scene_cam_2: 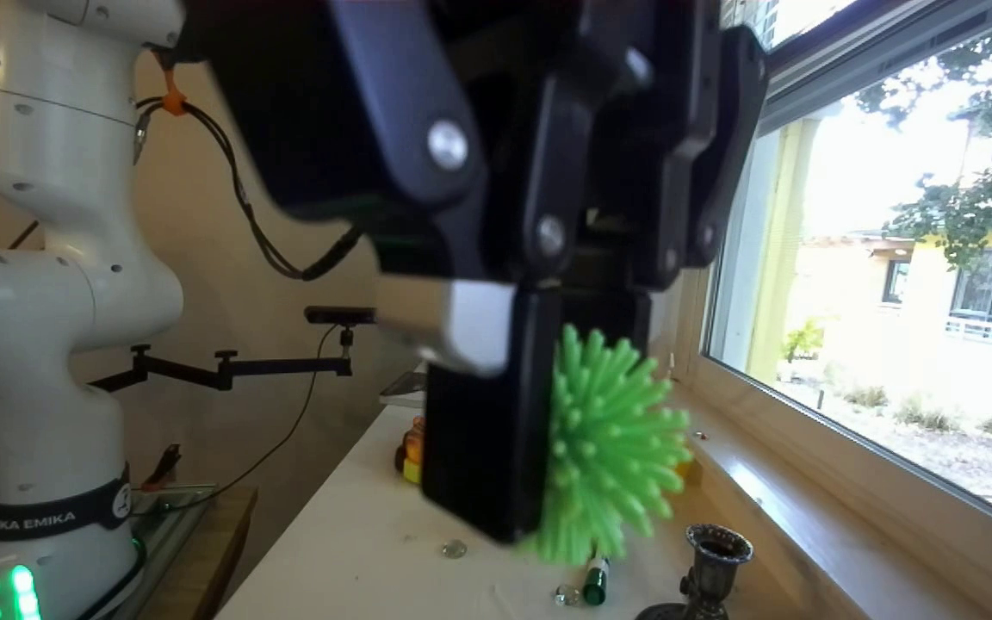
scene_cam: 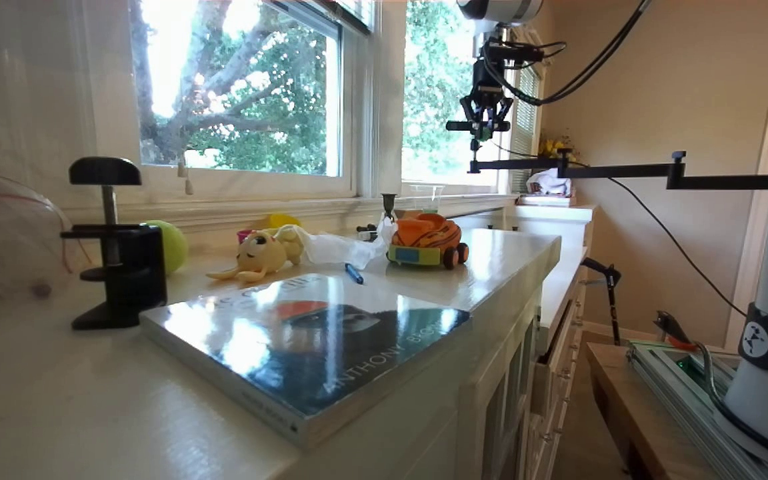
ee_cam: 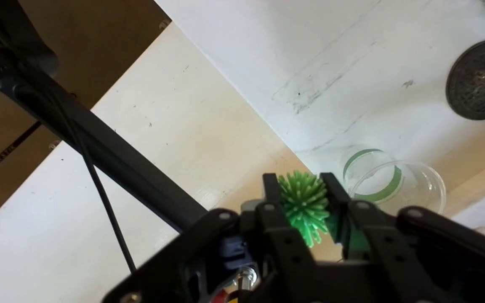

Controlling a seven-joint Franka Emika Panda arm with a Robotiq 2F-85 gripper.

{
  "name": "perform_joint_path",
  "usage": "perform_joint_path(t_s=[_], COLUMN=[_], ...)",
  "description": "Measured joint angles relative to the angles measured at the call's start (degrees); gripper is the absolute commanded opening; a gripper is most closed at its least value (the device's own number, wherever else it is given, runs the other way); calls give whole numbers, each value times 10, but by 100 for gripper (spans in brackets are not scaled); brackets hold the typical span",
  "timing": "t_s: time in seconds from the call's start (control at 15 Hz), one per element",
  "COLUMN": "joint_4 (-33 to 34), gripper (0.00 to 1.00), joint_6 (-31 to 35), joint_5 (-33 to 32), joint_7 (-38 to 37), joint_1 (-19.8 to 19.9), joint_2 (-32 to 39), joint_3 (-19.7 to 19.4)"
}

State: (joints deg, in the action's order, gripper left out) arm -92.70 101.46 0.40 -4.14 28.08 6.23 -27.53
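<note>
Above the pale counter (ee_cam: 331,54), we see the gripper (ee_cam: 300,187) with its 2 fingers set just as far apart as the width of a spiky green ball (ee_cam: 303,206), which sits between the fingertips and touches both; no slack shows beside it. The ball is up in the air, apart from everything but the gripper. We judge the grasp and the lift complete; setting it down or letting go is not yet done.

Its spikes radiate all round, so we find no clear way that it points. In the wrist view its outline looks somewhat longer along the 12-to-6 line, lengthwise with the fingers, and the lower spikes reach toward 6 o'clock.

From the ball in that view, a clear cup (ee_cam: 394,185) stands near 3 o'clock, a dark candle holder (ee_cam: 478,80) near 2, and a black bar (ee_cam: 137,174) between 9 and 10. In an exterior view, a green marker (scene_cam_2: 597,583) lies at 6 o'clock below it.
</note>
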Motion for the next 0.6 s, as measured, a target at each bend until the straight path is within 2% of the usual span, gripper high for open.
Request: perform_joint_path(t_s=[0.07,0.13,0.6], joint_4=[1,1,0], gripper=[28,7,8], joint_6=[1,1,1], joint_5=[0,0,1], joint_7=[1,1,1], joint_1=[1,1,-3], joint_2=[1,1,13], joint_3=[0,0,14])
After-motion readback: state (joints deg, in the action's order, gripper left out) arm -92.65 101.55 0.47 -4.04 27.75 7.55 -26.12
